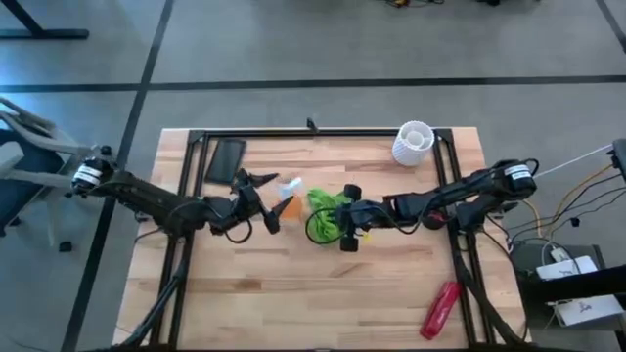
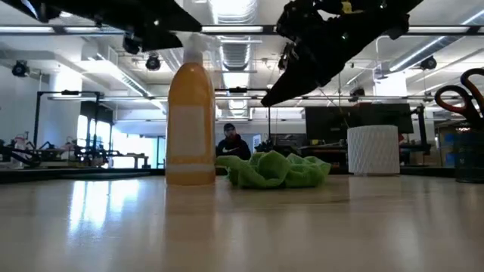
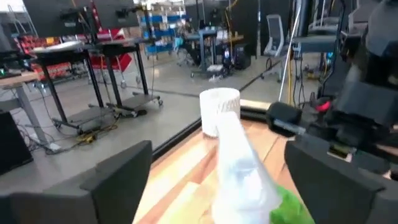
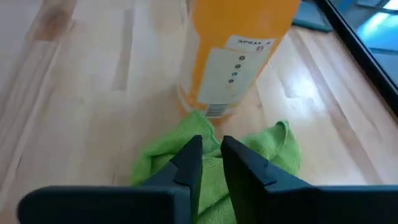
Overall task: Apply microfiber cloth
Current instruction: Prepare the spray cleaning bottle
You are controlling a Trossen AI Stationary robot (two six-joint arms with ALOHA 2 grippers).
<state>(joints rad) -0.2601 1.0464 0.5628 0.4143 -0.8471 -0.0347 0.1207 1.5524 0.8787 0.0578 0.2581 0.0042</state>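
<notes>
Lying crumpled on the bench (image 1: 293,293), the cloth (image 2: 277,170) sits just beside the orange bottle (image 2: 190,125). The right hand (image 4: 210,163) hangs over it, nearly closed. The left hand (image 1: 266,200) is open around the bottle's top.

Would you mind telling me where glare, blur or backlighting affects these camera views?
Low view: ceiling lights backlight the scene, leaving the arms dark silhouettes, with sheen on the table. Left wrist view: the spray bottle's white head is close and blurred. Right wrist view: the microfiber cloth is evenly lit. High view: even light, no strong shadows.
</notes>
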